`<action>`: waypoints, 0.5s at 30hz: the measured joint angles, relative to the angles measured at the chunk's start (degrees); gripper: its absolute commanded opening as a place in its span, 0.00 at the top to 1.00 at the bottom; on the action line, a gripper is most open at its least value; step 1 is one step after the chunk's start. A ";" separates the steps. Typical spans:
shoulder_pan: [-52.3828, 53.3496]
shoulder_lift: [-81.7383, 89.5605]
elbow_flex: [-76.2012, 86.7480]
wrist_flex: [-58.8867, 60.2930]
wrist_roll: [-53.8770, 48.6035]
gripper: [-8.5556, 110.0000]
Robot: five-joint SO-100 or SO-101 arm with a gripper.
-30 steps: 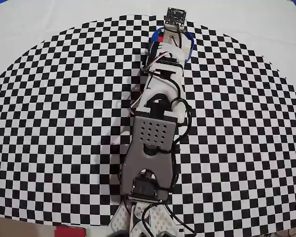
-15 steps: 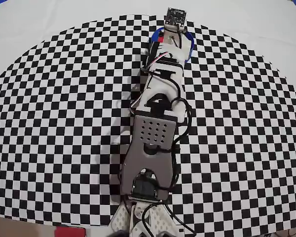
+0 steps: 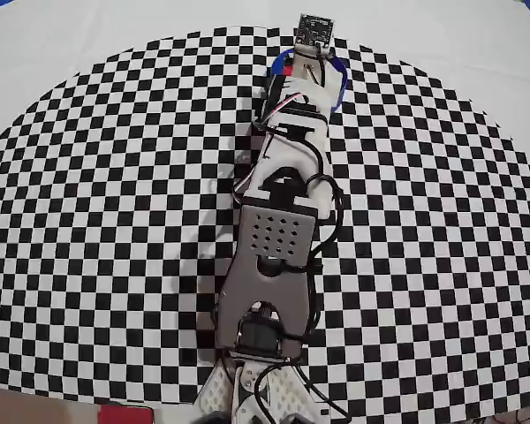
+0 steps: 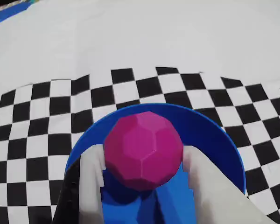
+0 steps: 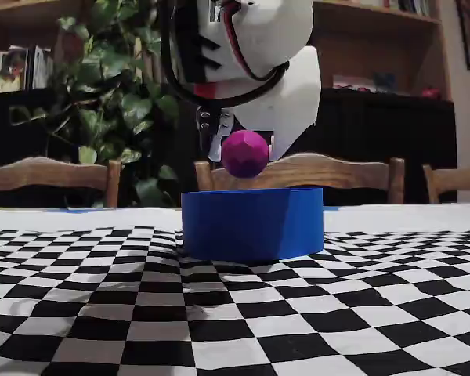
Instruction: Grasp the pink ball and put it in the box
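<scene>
My claw (image 4: 142, 161) is clamped on the pink ball (image 4: 143, 149), one white finger (image 4: 91, 172) pressed to each side of it in the wrist view. From the fixed view the ball (image 5: 245, 153) hangs clear above the box (image 5: 252, 222), not touching its rim, roughly over the opening. Against the overhead pictures from the last second I see next to no change: the arm (image 3: 278, 230) lies stretched along the same line, its tip over the same blue rim (image 3: 281, 64) at the far edge of the checkered worktop (image 3: 97, 221). I read that as carrying finished and the arm paused over the drop point, so release looks like the step left. The ball is a faceted sphere with no long axis or heading to speak of; the box is round too, its opening facing straight up, so alignment matters little.
</scene>
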 measured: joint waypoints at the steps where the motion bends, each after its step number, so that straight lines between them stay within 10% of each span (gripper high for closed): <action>1: 0.00 0.00 0.00 0.00 0.00 0.93; 8: 0.00 0.00 0.00 0.00 0.00 0.92; 15: 0.00 0.00 0.00 -0.53 0.00 0.66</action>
